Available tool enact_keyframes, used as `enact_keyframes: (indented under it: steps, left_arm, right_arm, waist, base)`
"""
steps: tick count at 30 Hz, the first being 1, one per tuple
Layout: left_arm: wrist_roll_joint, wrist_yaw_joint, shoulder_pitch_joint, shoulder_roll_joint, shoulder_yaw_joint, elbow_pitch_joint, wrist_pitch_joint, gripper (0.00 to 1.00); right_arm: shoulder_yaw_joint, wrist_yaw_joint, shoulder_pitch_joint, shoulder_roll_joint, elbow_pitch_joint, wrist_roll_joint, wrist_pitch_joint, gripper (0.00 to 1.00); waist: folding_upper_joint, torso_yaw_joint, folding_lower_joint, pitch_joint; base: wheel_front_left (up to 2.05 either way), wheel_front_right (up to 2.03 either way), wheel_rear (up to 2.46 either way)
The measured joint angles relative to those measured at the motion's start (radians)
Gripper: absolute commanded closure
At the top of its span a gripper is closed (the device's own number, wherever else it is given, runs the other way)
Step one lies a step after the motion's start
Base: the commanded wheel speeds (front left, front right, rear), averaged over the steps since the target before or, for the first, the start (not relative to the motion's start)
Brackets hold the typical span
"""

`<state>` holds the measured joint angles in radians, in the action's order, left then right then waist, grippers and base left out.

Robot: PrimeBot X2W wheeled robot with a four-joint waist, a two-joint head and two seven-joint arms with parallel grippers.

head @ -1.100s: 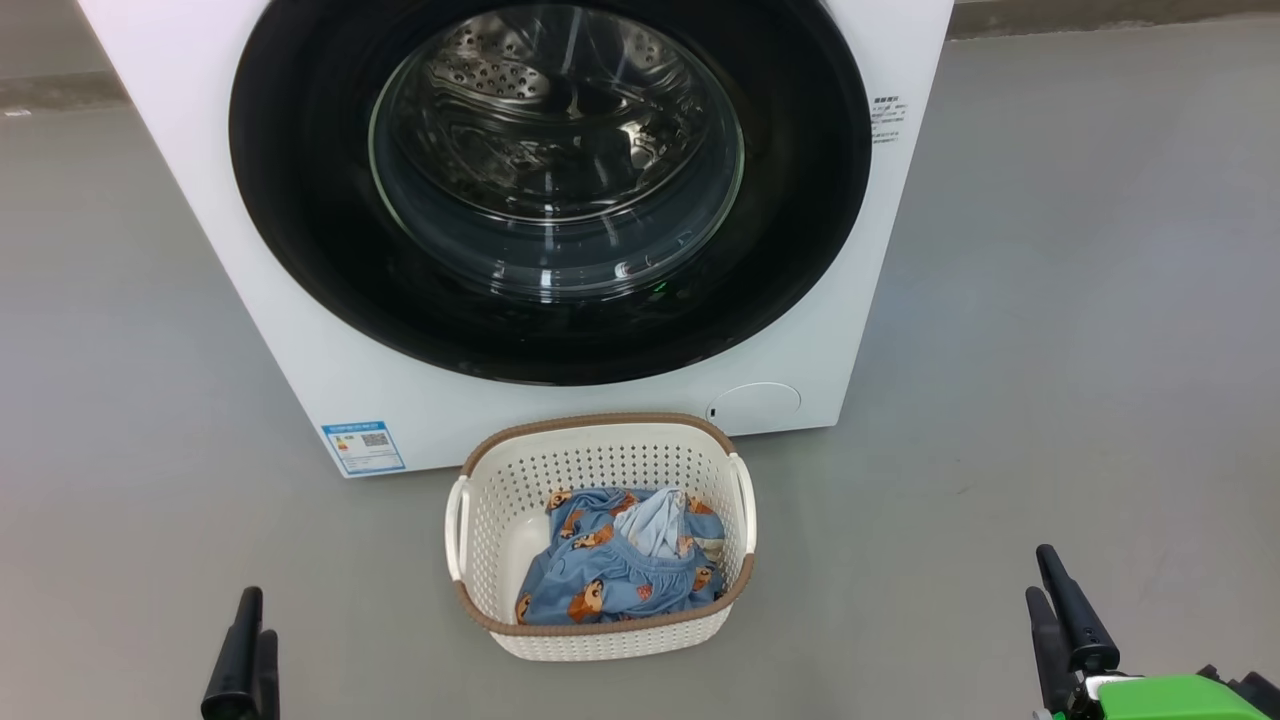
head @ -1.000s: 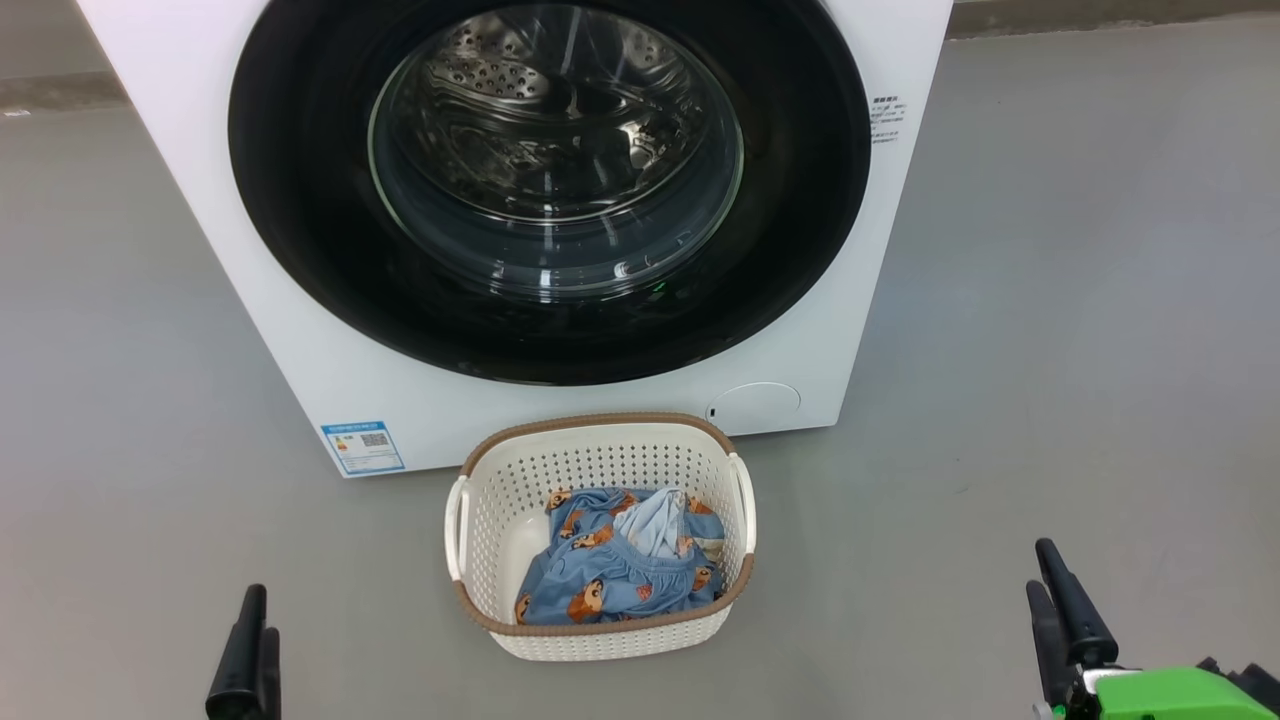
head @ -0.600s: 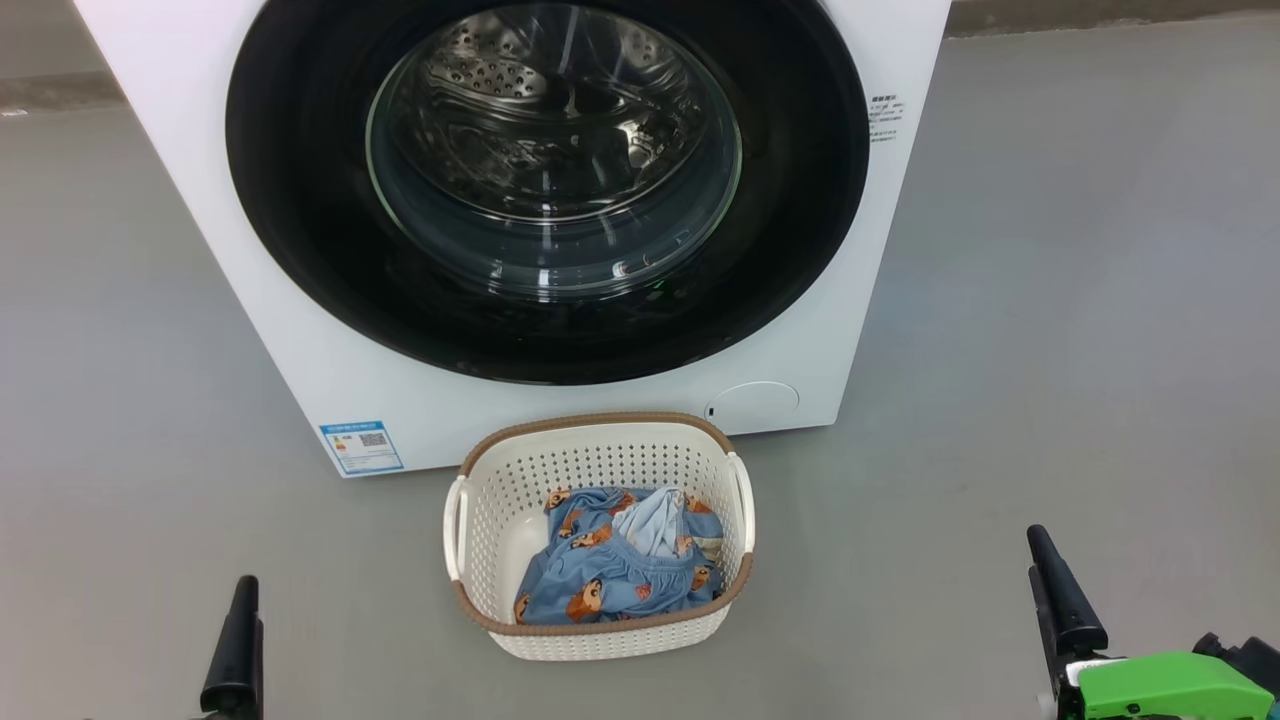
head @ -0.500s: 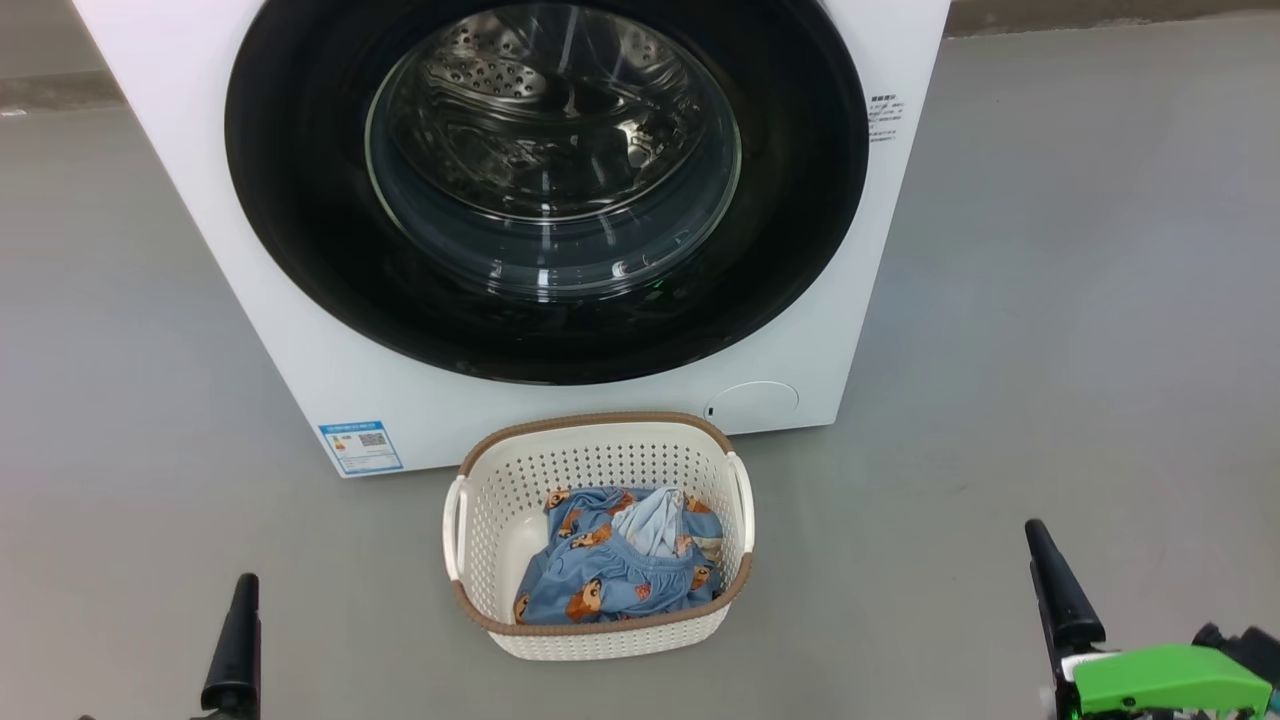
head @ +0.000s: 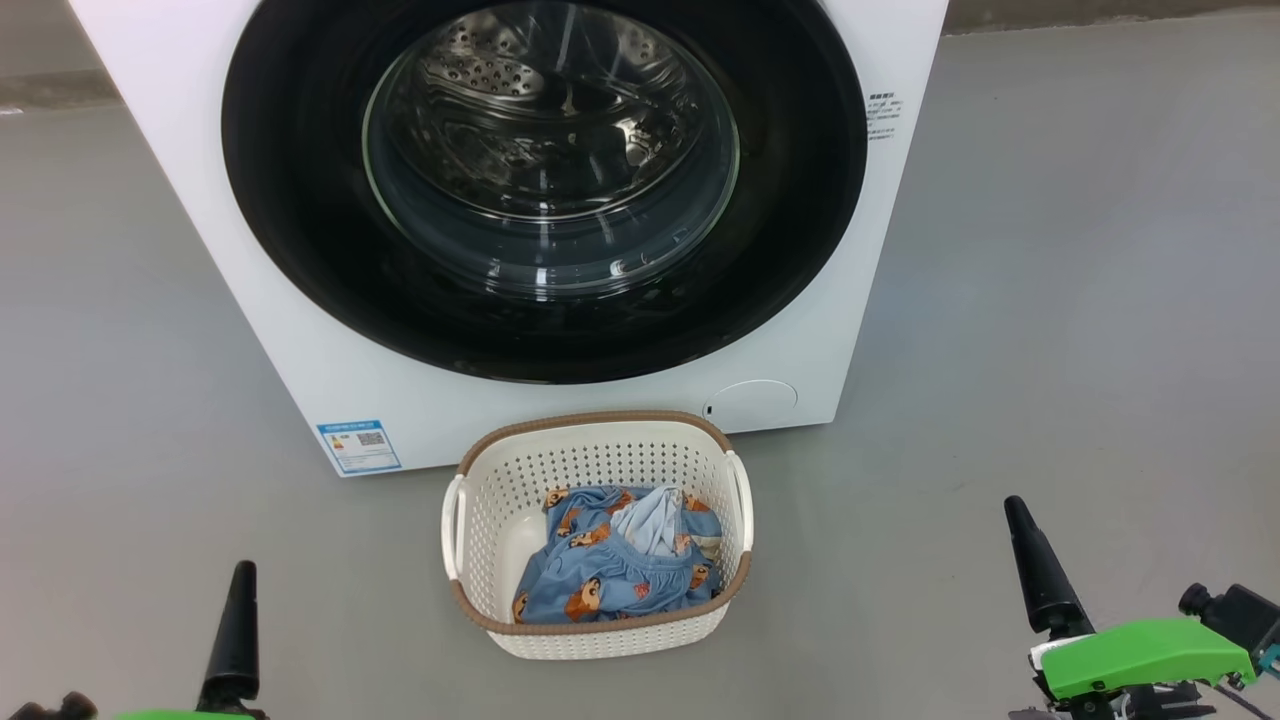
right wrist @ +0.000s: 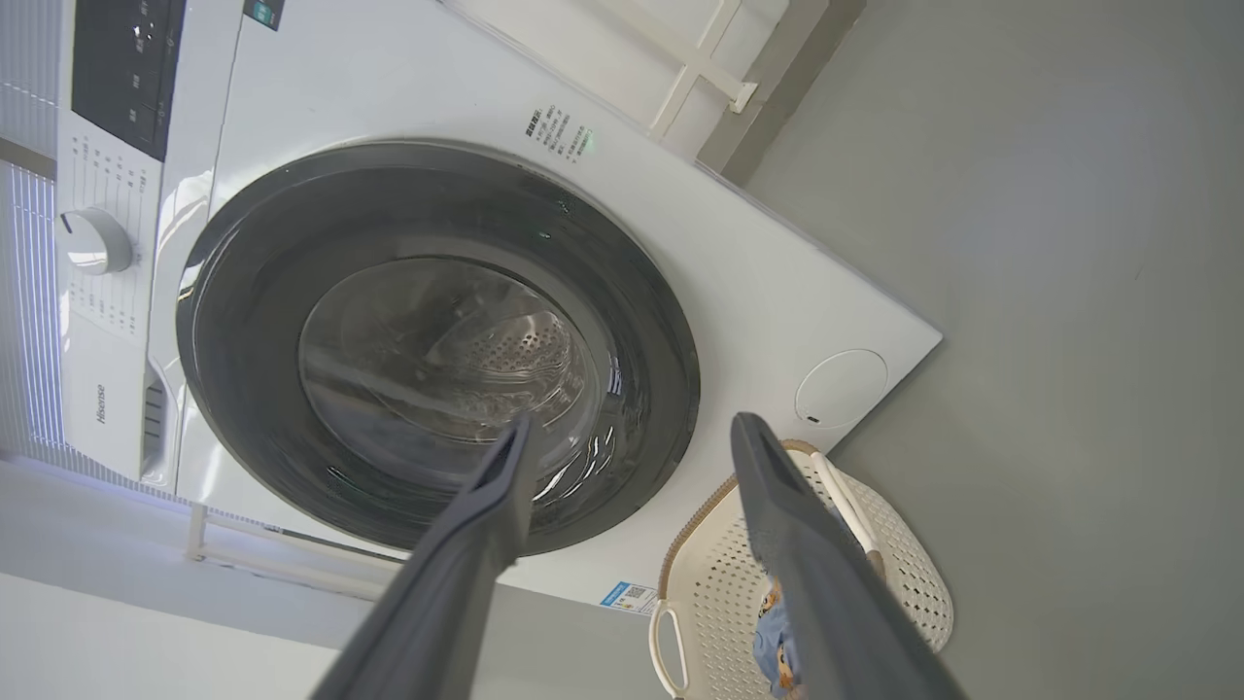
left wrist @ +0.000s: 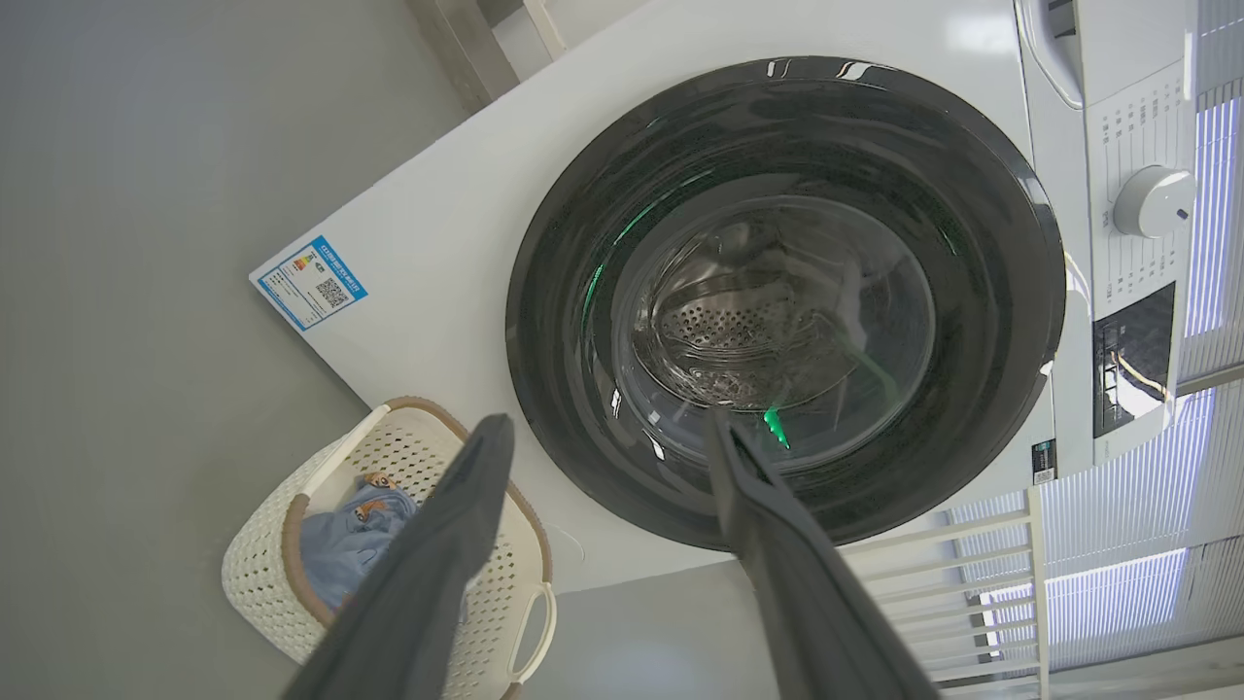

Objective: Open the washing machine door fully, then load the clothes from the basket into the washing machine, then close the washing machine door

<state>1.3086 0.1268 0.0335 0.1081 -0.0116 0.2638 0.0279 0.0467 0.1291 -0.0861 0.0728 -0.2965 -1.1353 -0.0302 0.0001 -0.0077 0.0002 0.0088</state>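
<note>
The white washing machine (head: 330, 400) stands ahead with its glossy black washing machine door (head: 300, 200) flat against the front, and the steel drum shows through the glass bowl. On the floor in front of it sits the cream basket (head: 590, 422), which holds the blue bear-print clothes (head: 610, 570). My left gripper (head: 242, 585) is low and left of the basket, my right gripper (head: 1020, 520) low and right of it. Both are well apart from basket and door. The left gripper (left wrist: 603, 433) and the right gripper (right wrist: 632, 428) are open and hold nothing.
A blue label sticker (head: 358, 446) and a round low flap (head: 750, 400) mark the machine's lower front. The control dial (left wrist: 1152, 199) is on the top panel. A white slatted rail (left wrist: 1011, 544) stands beside the machine. Grey floor (head: 1050, 300) spreads on both sides.
Both grippers have risen a little in the head view. The right one has moved up and left, and its green wrist part shows more. Door, basket and clothes are as before.
</note>
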Motion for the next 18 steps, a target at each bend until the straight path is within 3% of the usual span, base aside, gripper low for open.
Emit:
enact_keyframes:
  steps: [18]
  left_arm:
    - [-0.218,0.0,0.014,0.044,-0.038,0.0,0.045,0.0]
  right_arm:
    - [-0.031,0.0,-0.02,0.021,-0.003,0.258,-0.046,0.0]
  waist:
    - [0.0,-0.001,0.0,-0.002]
  base:
    - [0.0,0.0,0.0]
